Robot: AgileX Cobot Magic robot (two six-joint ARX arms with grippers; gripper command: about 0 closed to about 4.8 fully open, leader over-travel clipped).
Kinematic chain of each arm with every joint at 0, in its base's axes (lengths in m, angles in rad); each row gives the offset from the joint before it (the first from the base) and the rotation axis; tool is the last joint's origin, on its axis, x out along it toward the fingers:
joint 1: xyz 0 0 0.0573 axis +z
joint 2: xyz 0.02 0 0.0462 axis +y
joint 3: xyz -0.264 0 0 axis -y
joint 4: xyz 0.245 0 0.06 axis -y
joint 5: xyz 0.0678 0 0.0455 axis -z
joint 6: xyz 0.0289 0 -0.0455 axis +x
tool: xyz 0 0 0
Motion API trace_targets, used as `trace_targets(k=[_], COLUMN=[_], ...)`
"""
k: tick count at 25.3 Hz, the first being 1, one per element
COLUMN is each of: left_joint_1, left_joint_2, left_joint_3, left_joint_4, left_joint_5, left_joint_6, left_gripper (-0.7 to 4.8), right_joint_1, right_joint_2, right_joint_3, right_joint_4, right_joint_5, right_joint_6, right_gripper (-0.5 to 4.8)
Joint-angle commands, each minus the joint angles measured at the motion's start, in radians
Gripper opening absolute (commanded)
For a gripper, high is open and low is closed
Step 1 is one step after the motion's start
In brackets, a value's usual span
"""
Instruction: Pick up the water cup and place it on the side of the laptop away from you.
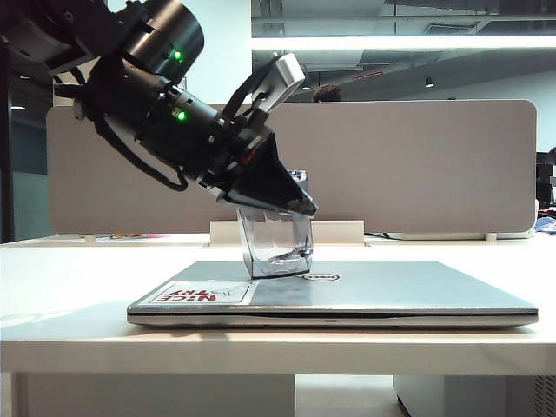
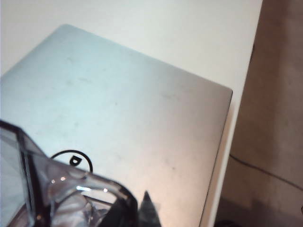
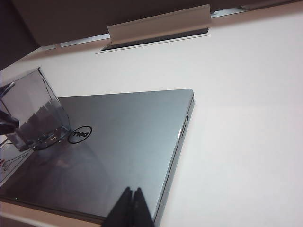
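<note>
The water cup is sitting on the lid of the closed laptop, tilted slightly, its base resting just at nine o'clock of the round logo in the exterior view. The left gripper is coming in from the upper left and its dark fingers are closed around the cup's upper part — shut on it, as far as the frames show. The right gripper is hanging well clear over the near edge of the laptop, its two fingers pressed together and holding nothing.

The cup is looking light and stiff — thin clear plastic, probably slick on its faceted walls and easy to squeeze out of a loose pinch. Being empty, it is likely tipping easily once lifted, and it could skate on the smooth metal lid. The best hold is seeming to be across the rim and upper wall, where the fingers already are, rather than on the thin loop handle.

Much is hard to make out. In the left wrist view only a corner of the cup is showing, cut off at the frame edge, and the fingers barely appear. The handle is not clearly showing in any view. The worktop beyond the laptop, where the cup is meant to go, is partly hidden behind the arm and cup.
</note>
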Motion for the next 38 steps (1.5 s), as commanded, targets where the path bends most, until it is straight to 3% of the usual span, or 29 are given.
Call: trace_targets(k=[1,3,4,11,21,23,26,32,38], left_joint_1=[-0.002,-0.004,-0.014,-0.061,-0.079,-0.079,-0.078,-0.066,-0.058], left_joint_2=[0.001,0.001,0.002,0.082,0.440,0.498,0.569,0.643,0.650], left_joint_3=[0.000,0.006,0.022,0.263,0.824,0.896,0.970,1.015,1.015], left_joint_4=[0.119,0.192,0.235,0.209,-0.152,-0.174,-0.177,-0.194,-0.298], left_joint_5=[-0.095,-0.183,-0.279,-0.539,-0.706,-0.731,-0.758,-0.833,-0.841], left_joint_6=[-0.118,-0.172,-0.213,-0.301,-0.319,-0.395,-0.474,-0.473,-0.470], left_gripper=[-0.06,-0.06,-0.06,-0.06,-0.06,-0.06,-0.06,-0.06,-0.06], right_joint_1=[0.001,0.001,0.001,0.001,0.001,0.001,0.001,0.001,0.001], right_joint_2=[-0.002,-0.002,-0.002,-0.002,-0.002,-0.002,-0.002,-0.002,-0.002], right_joint_3=[-0.006,-0.006,-0.006,-0.006,-0.006,-0.006,-0.006,-0.006,-0.006], right_joint_4=[0.008,0.008,0.007,0.007,0.007,0.007,0.007,0.007,0.007], right_joint_5=[0.002,0.002,0.002,0.002,0.002,0.002,0.001,0.001,0.000], right_joint_6=[-0.001,-0.001,-0.001,-0.001,-0.001,-0.001,-0.001,-0.001,-0.001], right_gripper=[-0.01,-0.01,-0.01,-0.01,-0.01,-0.01,-0.01,-0.01,-0.01])
